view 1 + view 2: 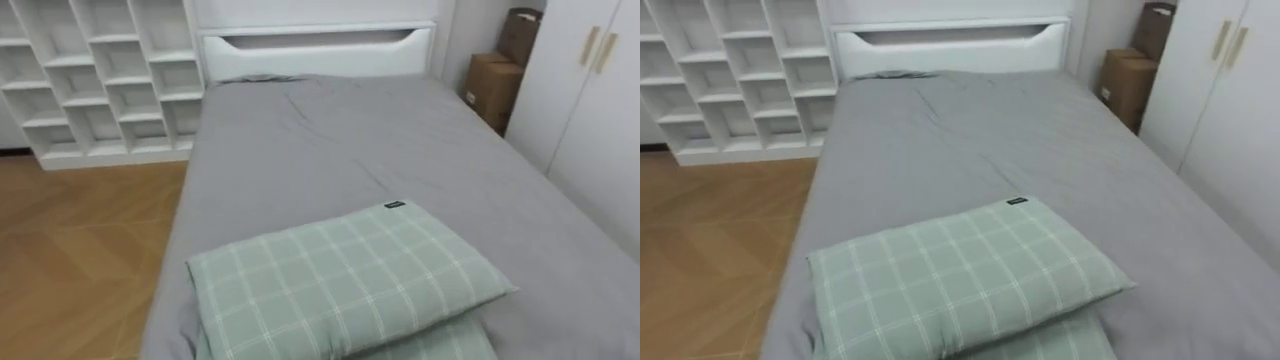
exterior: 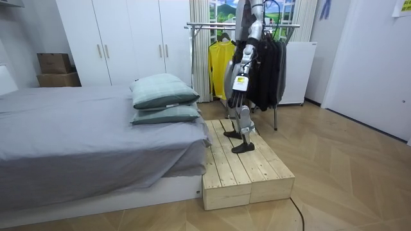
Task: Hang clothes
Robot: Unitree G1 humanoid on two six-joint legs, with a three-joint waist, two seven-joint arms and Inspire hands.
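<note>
Beside the grey-sheeted bed [image 1: 330, 150], I'm standing on a pale wooden platform [image 2: 247, 170].
My left hand [image 2: 236, 86] is hanging; its fingers' state I cannot tell.

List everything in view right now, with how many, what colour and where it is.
bed: one, grey sheet, white headboard, ahead of the robot
pillows: two, pale green check, stacked at the bed's near end
shelf unit: one, white, left of the bed
cardboard boxes: two, brown, right of the headboard
wardrobe: one, white, right of the bed
wooden platform: one, pale, at the bed's end, under the robot
clothes rack: one, metal, beside the robot
yellow garment: one, hanging on the rack
dark garments: several, black, hanging on the rack
left hand: one, hanging at the robot's side
</note>
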